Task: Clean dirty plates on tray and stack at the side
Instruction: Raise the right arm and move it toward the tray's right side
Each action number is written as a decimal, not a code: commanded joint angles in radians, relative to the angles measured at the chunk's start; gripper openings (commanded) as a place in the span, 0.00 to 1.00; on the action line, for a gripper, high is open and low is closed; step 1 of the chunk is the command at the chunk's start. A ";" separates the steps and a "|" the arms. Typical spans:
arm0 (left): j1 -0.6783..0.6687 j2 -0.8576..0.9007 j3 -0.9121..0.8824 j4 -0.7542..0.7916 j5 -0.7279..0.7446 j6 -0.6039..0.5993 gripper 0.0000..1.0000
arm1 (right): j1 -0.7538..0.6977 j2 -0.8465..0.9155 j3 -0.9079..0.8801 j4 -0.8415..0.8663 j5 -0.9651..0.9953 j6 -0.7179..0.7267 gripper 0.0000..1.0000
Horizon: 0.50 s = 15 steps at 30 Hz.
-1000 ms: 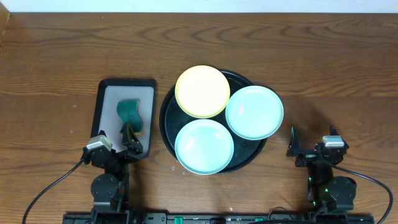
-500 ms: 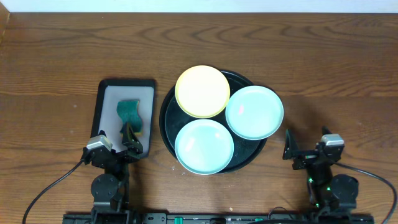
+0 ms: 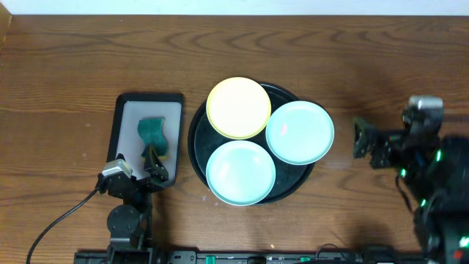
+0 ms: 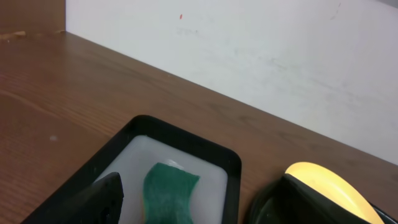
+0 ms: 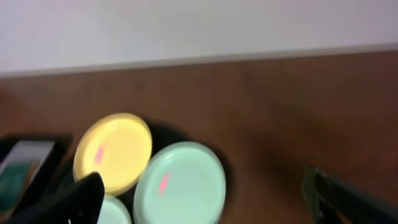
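Note:
Three plates lie on the round black tray [image 3: 199, 125]: a pale yellow plate [image 3: 238, 108] at the back, a mint plate [image 3: 299, 132] on the right with a small pink smear, and a mint plate [image 3: 240, 172] at the front. The right wrist view, blurred, shows the yellow plate [image 5: 115, 152] and the right mint plate [image 5: 180, 183], each with a pink smear. My right gripper [image 3: 360, 141] hovers open over bare table just right of the tray, pointing at it and holding nothing. My left gripper [image 3: 138, 163] rests open at the near end of the small rectangular tray, also holding nothing.
A rectangular black-rimmed tray [image 3: 124, 110] with a white floor lies left of the round tray and holds a green sponge [image 3: 152, 132]. In the left wrist view the sponge [image 4: 168, 190] sits ahead, between the open fingers. A pale wall borders the table's far edge.
The right arm has lifted from its rest at the front right and swung away from the front edge, its gripper now level with the right mint plate. The left arm has not moved.

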 commanded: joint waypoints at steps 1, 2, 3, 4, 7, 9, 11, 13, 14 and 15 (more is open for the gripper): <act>-0.002 -0.005 -0.019 -0.038 -0.009 0.006 0.79 | 0.009 0.135 0.173 -0.130 -0.037 -0.011 0.99; -0.002 -0.005 -0.019 -0.038 -0.010 0.006 0.79 | 0.009 0.170 0.213 -0.164 -0.053 -0.011 0.99; -0.002 -0.005 -0.019 -0.038 -0.009 0.006 0.79 | 0.009 0.193 0.237 -0.175 -0.070 -0.011 0.99; -0.002 -0.005 -0.019 -0.038 -0.009 0.006 0.79 | 0.009 0.217 0.257 -0.182 -0.109 -0.011 0.99; -0.002 -0.005 -0.019 -0.038 -0.009 0.006 0.79 | 0.009 0.251 0.267 -0.201 -0.180 -0.006 0.99; -0.002 -0.005 -0.019 -0.038 -0.009 0.006 0.80 | 0.009 0.269 0.266 -0.232 -0.242 0.016 0.92; -0.002 -0.005 -0.019 -0.038 -0.009 0.006 0.79 | 0.009 0.279 0.266 -0.279 -0.253 0.015 0.79; -0.002 -0.005 -0.019 -0.038 -0.010 0.006 0.80 | 0.009 0.288 0.266 -0.317 -0.229 0.015 0.76; -0.002 -0.005 -0.019 -0.038 -0.009 0.006 0.79 | 0.009 0.292 0.266 -0.340 -0.204 0.015 0.75; -0.002 -0.005 -0.019 -0.038 -0.009 0.006 0.79 | 0.009 0.295 0.266 -0.364 -0.179 0.015 0.73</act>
